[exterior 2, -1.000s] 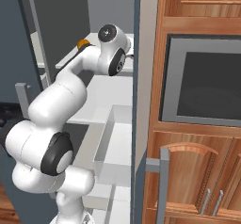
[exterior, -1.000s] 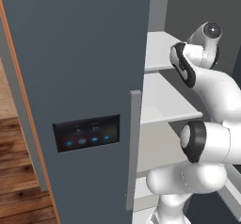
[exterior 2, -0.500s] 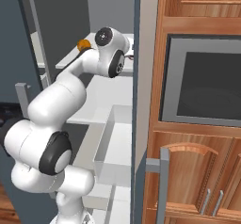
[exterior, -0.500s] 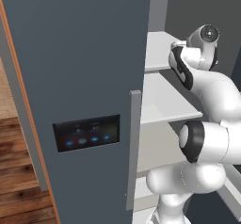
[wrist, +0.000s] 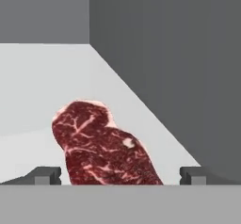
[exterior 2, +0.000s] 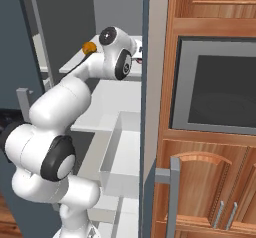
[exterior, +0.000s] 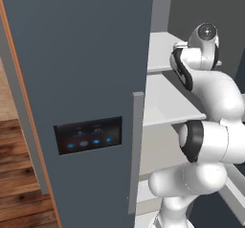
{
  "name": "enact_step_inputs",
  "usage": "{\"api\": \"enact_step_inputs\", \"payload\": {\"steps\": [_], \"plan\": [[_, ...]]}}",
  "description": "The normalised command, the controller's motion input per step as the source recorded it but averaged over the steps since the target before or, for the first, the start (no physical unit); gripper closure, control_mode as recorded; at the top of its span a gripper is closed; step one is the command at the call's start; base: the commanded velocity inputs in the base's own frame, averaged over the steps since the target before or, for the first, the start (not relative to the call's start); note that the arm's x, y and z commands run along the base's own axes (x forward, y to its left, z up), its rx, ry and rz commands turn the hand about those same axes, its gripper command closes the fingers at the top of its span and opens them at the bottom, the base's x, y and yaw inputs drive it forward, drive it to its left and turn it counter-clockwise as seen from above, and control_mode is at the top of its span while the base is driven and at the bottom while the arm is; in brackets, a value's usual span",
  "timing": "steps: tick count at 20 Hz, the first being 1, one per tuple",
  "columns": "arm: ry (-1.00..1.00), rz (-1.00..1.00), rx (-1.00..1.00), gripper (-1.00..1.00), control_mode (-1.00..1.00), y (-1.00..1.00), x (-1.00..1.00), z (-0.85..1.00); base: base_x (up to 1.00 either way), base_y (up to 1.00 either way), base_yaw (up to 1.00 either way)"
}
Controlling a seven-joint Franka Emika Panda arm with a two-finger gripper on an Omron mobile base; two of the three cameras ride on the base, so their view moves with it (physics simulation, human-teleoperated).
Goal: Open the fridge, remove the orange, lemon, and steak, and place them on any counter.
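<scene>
The fridge [exterior: 72,54] stands open, and my arm reaches onto its upper white shelf [exterior 2: 107,99]. In the hand view the steak [wrist: 106,148], dark red with white marbling, lies flat on the shelf close to the right inner wall. My gripper [wrist: 121,175] is open, with one fingertip on each side of the steak's near end, and nothing is gripped. The orange [exterior 2: 89,47] rests on the same shelf, just left of my wrist. The lemon and the counter are out of view.
The fridge door with its blue-lit control panel [exterior: 88,135] and grey handle [exterior: 135,150] stands left of the arm. A white drawer bin [exterior 2: 120,152] sits below the shelves. Brown wooden cabinets and a built-in oven [exterior 2: 220,87] lie to the right.
The wrist has shifted slightly over the upper shelf. The jaws have stayed open and the steak has not moved.
</scene>
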Motion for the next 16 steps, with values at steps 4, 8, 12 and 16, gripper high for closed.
{"api": "enact_step_inputs", "payload": {"steps": [4, 8, 12, 16], "plan": [[0.43, 0.00, 0.09, -1.00, -1.00, -0.10, 0.00, -0.64, 0.00, 0.00, 0.00], [0.40, 0.00, 0.13, -1.00, -1.00, -0.10, 0.01, -0.58, 0.00, 0.00, 0.00], [0.34, 0.00, 0.11, 1.00, -1.00, -0.06, 0.02, -0.58, 0.00, 0.00, 0.00], [0.25, 0.00, 0.08, 1.00, -1.00, 0.00, 0.00, -0.66, 0.00, 0.00, 0.00]]}}
